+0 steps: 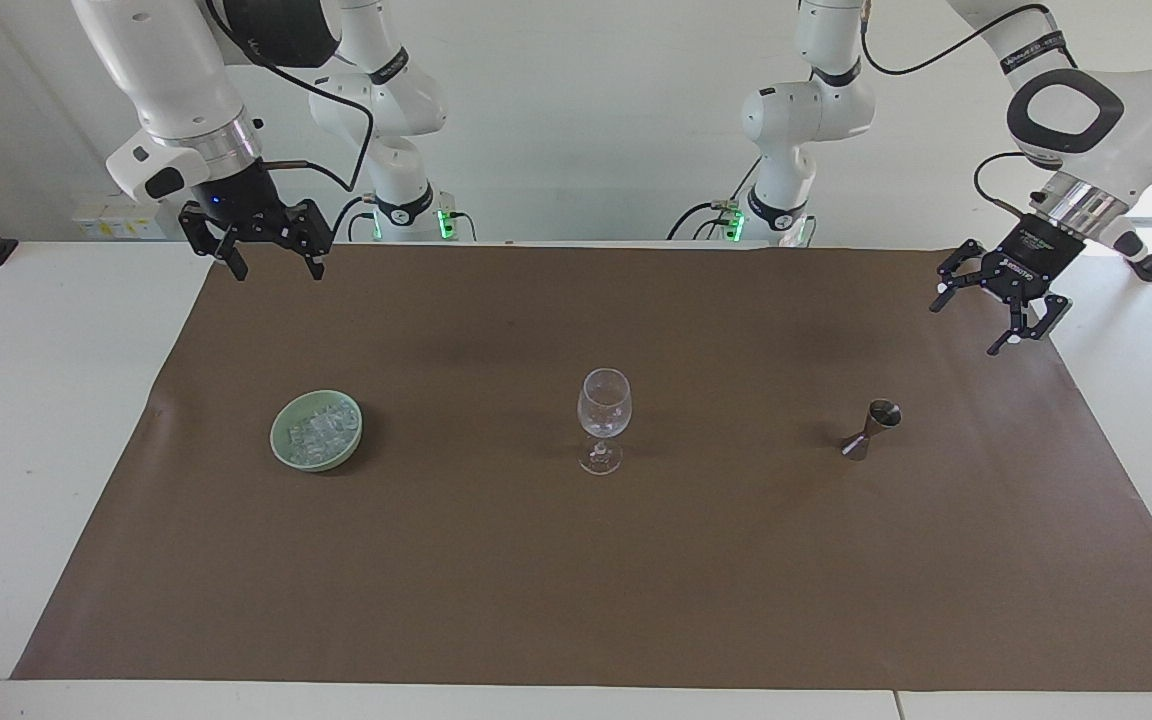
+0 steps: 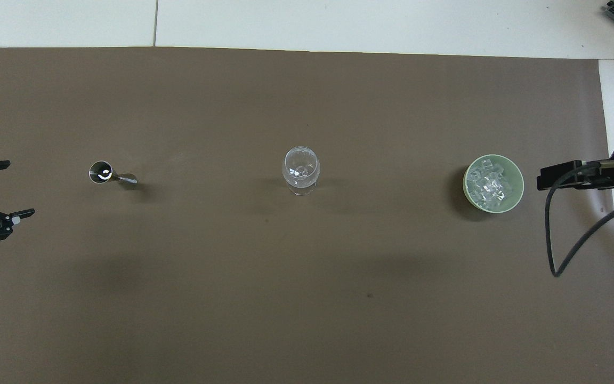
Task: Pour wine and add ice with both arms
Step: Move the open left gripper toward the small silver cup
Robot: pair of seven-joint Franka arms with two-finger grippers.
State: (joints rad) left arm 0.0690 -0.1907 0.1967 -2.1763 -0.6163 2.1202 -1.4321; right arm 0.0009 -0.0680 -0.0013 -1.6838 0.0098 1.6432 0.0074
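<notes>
Biggest worry first: could easily tip that tall stemmed wine glass (image 1: 603, 418) standing mid-desk on the brown mat (image 1: 576, 600), since both arms need to work at the same narrow cup. Looks top-heavy, so any nudge from either side probably topples it. Appears empty right now.

Next down, green bowl (image 1: 316, 430) toward the right arm's end, heaped with ice (image 1: 319, 430). Slippery little cubes, likely to squirt out of a pinch or miss the cup.

Smallest: metal jigger (image 1: 870, 430) toward the left arm's end, upright. Can't tell what's inside. Easy to knock over or slosh.

Left gripper (image 1: 988, 312) up over the mat's edge, jaws spread wide, holding nothing. Right gripper (image 1: 270, 262) waiting high, jaws open too.
</notes>
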